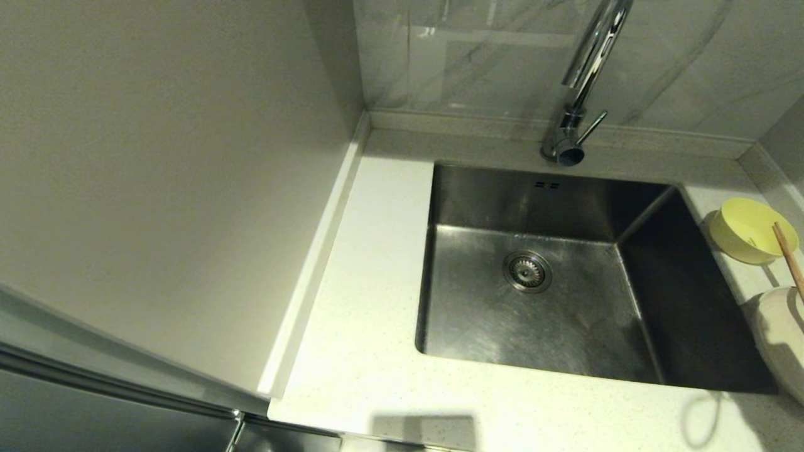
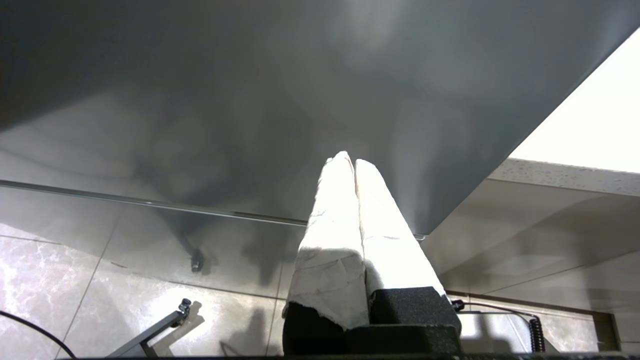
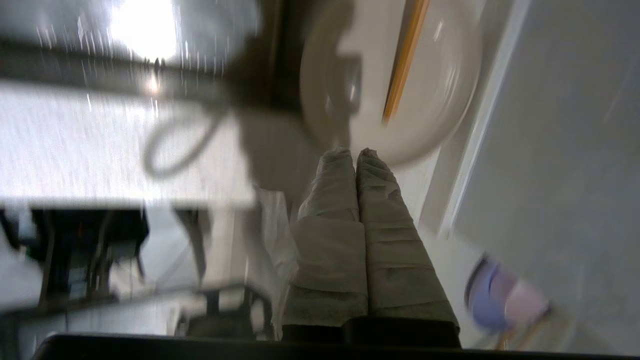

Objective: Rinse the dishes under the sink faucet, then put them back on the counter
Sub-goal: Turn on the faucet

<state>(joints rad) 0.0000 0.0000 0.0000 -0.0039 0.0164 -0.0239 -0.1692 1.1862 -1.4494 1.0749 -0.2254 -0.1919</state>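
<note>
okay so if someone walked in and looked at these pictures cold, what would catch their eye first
The deep steel sink fills the middle of the head view, empty, with the chrome faucet rising behind it. On the white counter to its right stand a yellow bowl and a cream plate with brown chopsticks lying across it. The right gripper, fingers shut, points at that plate.

I see the pale-yellow bowl [image 1: 752,229] upright on the white speckled counter [image 1: 364,351], right of the sink [image 1: 546,276]. Cream plate [image 1: 779,333] sits just in front of it, partly cut off at frame edge. Brown chopsticks [image 1: 789,256] lie across both. Steel sink has drain strainer [image 1: 527,271] centred, chrome faucet [image 1: 584,81] behind its back rim.
</note>
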